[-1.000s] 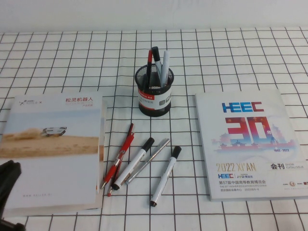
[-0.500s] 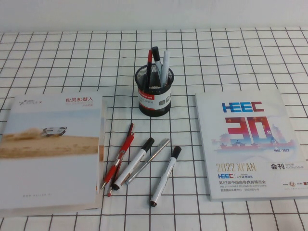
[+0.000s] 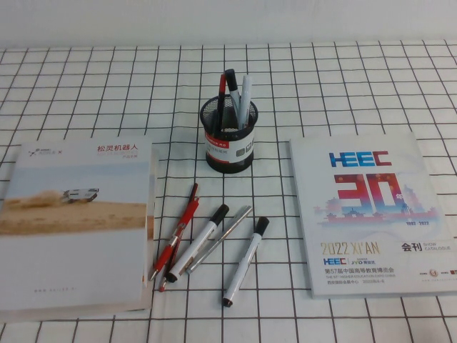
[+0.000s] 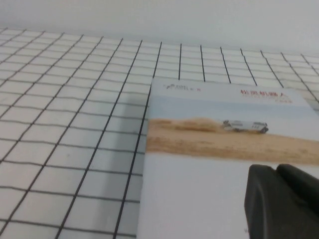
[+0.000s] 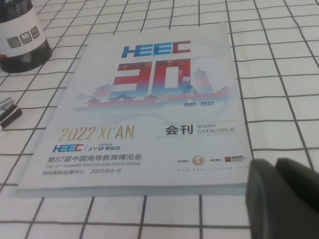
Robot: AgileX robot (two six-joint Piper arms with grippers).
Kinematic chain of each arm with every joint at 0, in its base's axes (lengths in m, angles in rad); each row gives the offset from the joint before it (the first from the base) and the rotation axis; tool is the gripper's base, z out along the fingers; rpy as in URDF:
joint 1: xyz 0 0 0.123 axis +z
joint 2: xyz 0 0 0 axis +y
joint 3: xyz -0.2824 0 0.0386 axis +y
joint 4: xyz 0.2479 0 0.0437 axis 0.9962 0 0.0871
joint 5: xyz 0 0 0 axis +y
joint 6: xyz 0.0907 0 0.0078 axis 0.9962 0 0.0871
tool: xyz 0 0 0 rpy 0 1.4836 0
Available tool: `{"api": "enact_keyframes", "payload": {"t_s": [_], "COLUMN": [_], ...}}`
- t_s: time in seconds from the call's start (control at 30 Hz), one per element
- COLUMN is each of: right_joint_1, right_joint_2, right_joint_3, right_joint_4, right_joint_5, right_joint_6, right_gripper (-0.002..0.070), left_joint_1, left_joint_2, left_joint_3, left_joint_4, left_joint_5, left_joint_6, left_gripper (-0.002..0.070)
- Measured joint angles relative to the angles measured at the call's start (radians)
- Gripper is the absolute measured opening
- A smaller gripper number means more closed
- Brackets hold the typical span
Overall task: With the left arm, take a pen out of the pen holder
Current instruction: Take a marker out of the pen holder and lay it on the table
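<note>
A black mesh pen holder (image 3: 228, 143) stands at the middle of the checked cloth, with three pens (image 3: 238, 96) upright in it. Several loose pens and markers (image 3: 203, 239) lie on the cloth in front of it. Neither gripper shows in the high view. In the left wrist view my left gripper (image 4: 276, 170) hangs shut and empty over the desert-photo booklet (image 4: 224, 149), well left of the holder. My right gripper (image 5: 275, 165) is shut and empty over the near corner of the HEEC catalogue (image 5: 149, 99); the holder (image 5: 22, 42) is off beyond that catalogue.
The desert-photo booklet (image 3: 75, 221) covers the front left of the table. The HEEC catalogue (image 3: 371, 214) covers the front right. A black marker cap (image 5: 7, 114) shows beside the catalogue. Bare checked cloth (image 3: 107, 86) lies behind and around the holder.
The dark part of my left arm seen a second ago at the lower left corner of the high view has drawn out of that view. Nothing on the table has moved.
</note>
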Motion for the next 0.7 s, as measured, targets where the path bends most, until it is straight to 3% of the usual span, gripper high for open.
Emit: {"api": "enact_keyframes", "payload": {"t_s": [0.23, 0.7], "right_joint_1": [0.0, 0.0], "right_joint_2": [0.0, 0.0], "right_joint_3": [0.0, 0.0], "right_joint_4": [0.0, 0.0], "right_joint_5": [0.0, 0.0], "right_joint_6": [0.0, 0.0], "right_gripper": [-0.0015, -0.0015], "left_joint_1": [0.0, -0.027], "left_joint_2": [-0.001, -0.001], "left_joint_3": [0.0, 0.0], "left_joint_4": [0.009, 0.009], "left_joint_5": [0.143, 0.152], "left_joint_6": [-0.003, -0.003], "left_gripper": [-0.0003, -0.0003]}}
